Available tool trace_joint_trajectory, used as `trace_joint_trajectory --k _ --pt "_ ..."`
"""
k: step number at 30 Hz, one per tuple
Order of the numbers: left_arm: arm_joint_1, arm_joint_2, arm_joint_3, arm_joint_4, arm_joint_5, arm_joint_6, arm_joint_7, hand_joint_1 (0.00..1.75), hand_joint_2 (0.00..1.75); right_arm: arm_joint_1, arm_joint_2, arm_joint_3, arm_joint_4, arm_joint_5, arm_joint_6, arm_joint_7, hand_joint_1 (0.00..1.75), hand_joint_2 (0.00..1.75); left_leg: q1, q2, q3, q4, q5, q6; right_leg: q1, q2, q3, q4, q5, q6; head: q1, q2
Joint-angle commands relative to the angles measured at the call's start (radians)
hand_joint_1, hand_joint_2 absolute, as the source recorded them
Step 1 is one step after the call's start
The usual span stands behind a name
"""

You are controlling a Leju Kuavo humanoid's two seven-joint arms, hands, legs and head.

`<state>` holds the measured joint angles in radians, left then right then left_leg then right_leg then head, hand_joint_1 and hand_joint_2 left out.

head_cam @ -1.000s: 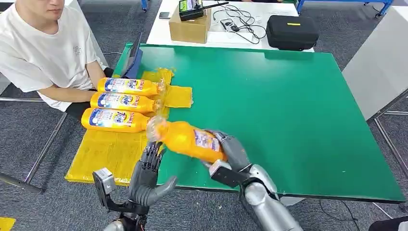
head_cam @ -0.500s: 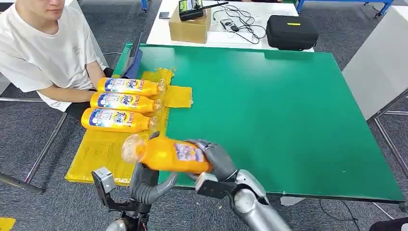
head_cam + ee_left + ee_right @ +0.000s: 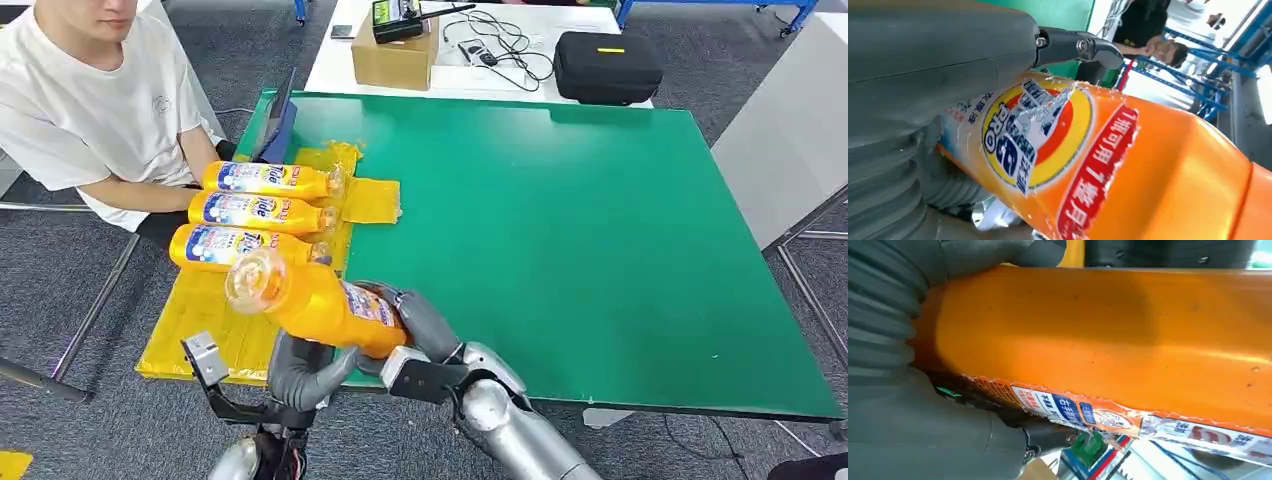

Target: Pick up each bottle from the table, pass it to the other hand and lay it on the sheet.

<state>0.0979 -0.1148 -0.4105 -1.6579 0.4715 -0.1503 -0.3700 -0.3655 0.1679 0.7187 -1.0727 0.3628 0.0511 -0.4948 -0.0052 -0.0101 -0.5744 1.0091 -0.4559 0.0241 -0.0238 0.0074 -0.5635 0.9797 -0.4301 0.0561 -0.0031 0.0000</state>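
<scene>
Above the near table edge: an orange bottle (image 3: 320, 305) is held aloft, tilted, its clear cap end raised toward the yellow sheet (image 3: 225, 310).
Right hand: the right hand (image 3: 425, 325) is wrapped around the bottle's base end, fingers clamped on it.
Left hand: the left hand (image 3: 300, 370) is set under the bottle's middle, thumb against its underside; in the left wrist view the label is pressed close against the palm, but whether the fingers are closed around it cannot be told.
Step in hand: the pass from right hand to left is judged to be under way, not yet completed.
Next move: a firm left-hand grip is called for before the right hand's hold is released; the bottle is then to be laid on the sheet's bare part.
Sheet: three bottles (image 3: 250, 210) are already laid side by side on it, caps toward the green table (image 3: 600, 220).
Beyond: a person in a white shirt (image 3: 85, 110) is seated just beside the sheet.
</scene>
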Motion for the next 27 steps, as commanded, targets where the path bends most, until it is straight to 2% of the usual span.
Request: trace_joint_trajectory --k 1,2,7,10,14,15,16,17,19,20,21,25,26,27 --pt "-0.034 0.002 -0.026 0.068 -0.009 -0.025 0.004 1.33 1.75 -0.064 0.014 0.088 0.085 -0.017 0.024 0.001 1.75 1.75 0.000 0.001 0.001 0.000 0.000 -0.001 0.001 0.000 0.001 0.000 0.000 -0.002 0.000 0.000" --pt "-0.036 0.004 -0.026 0.071 -0.023 -0.023 -0.003 1.75 1.75 -0.067 0.013 0.089 0.089 -0.027 0.031 0.002 1.75 1.75 0.001 0.002 0.002 0.000 -0.001 -0.002 0.002 0.000 0.002 -0.001 0.000 -0.003 0.000 0.000" --pt "-0.036 0.004 -0.016 0.072 -0.082 0.012 -0.032 1.75 1.75 -0.083 0.011 0.111 0.106 -0.022 0.030 0.042 1.75 1.75 0.001 0.001 0.001 0.000 0.000 -0.001 0.001 0.000 0.001 -0.001 0.000 -0.002 0.000 0.000" --pt "-0.034 0.003 -0.010 0.064 -0.107 0.019 -0.034 1.75 1.75 -0.121 0.010 0.152 0.151 0.010 0.031 0.101 1.75 1.75 0.001 0.001 0.000 0.000 0.000 -0.001 0.001 0.000 0.001 0.000 0.000 -0.002 0.000 0.000" --pt "-0.034 0.000 -0.009 0.063 -0.114 0.021 -0.036 1.75 1.75 -0.139 0.013 0.169 0.183 0.015 0.040 0.116 1.75 1.75 0.000 0.001 0.001 0.000 0.000 -0.001 0.001 0.000 0.001 -0.001 0.000 -0.001 0.000 0.000" --pt "-0.035 -0.001 -0.009 0.064 -0.114 0.021 -0.036 1.75 1.75 -0.143 0.017 0.174 0.194 0.017 0.042 0.118 1.47 1.75 0.001 0.001 0.001 0.000 0.000 -0.002 0.001 0.000 0.002 -0.001 0.000 -0.002 0.000 0.000" --pt "-0.034 -0.002 -0.006 0.065 -0.112 0.020 -0.033 1.75 1.75 -0.142 0.024 0.173 0.206 0.014 0.030 0.124 0.12 1.75 0.001 0.000 0.001 0.000 0.000 -0.001 0.001 -0.001 0.001 -0.001 0.000 -0.002 0.000 0.000" --pt "-0.033 -0.001 -0.005 0.067 -0.109 0.020 -0.028 1.75 1.75 -0.137 0.026 0.168 0.205 0.016 0.014 0.126 0.00 1.75 0.001 0.000 0.002 0.000 0.000 -0.002 0.002 -0.001 0.002 -0.001 0.000 -0.003 0.000 0.000" --pt "-0.032 0.001 0.014 0.080 -0.124 0.057 0.007 1.75 1.75 -0.116 0.029 0.160 0.195 0.043 -0.054 0.131 0.00 1.75 0.000 0.000 0.002 -0.001 0.000 -0.001 0.001 -0.001 0.002 -0.001 0.000 -0.002 0.000 0.000" --pt "-0.036 0.003 0.022 0.088 -0.135 0.077 0.021 1.75 1.75 -0.109 0.028 0.156 0.191 0.050 -0.072 0.130 0.00 0.00 0.002 0.001 0.003 -0.001 0.000 -0.002 0.002 -0.001 0.003 -0.002 0.000 -0.003 0.000 0.000" --pt "-0.056 0.023 0.038 0.118 -0.215 0.159 0.059 1.75 1.75 -0.092 0.023 0.145 0.177 0.065 -0.118 0.126 0.00 0.00 0.002 0.000 0.003 -0.001 0.000 -0.002 0.002 -0.001 0.003 -0.002 0.000 -0.003 0.000 0.000" --pt "-0.133 0.090 0.111 0.211 -0.318 0.232 0.103 1.75 1.75 -0.053 0.014 0.093 0.161 0.060 -0.176 0.123 0.00 0.00 0.001 -0.001 0.002 -0.002 0.001 -0.002 0.001 -0.002 0.002 -0.002 0.000 -0.002 0.000 0.000" --pt "-0.136 0.090 0.125 0.217 -0.319 0.218 0.104 1.75 1.75 -0.053 0.014 0.089 0.164 0.061 -0.176 0.121 0.00 0.00 0.002 -0.002 0.003 -0.002 0.001 -0.002 0.002 -0.003 0.003 -0.003 0.000 -0.003 0.000 0.000" --pt "-0.148 0.109 0.130 0.225 -0.370 0.237 0.117 1.75 1.75 -0.045 0.017 0.061 0.172 0.061 -0.218 0.125 0.00 0.00 0.001 -0.002 0.002 -0.002 0.001 -0.002 0.002 -0.003 0.003 -0.002 0.000 -0.003 0.000 0.000"
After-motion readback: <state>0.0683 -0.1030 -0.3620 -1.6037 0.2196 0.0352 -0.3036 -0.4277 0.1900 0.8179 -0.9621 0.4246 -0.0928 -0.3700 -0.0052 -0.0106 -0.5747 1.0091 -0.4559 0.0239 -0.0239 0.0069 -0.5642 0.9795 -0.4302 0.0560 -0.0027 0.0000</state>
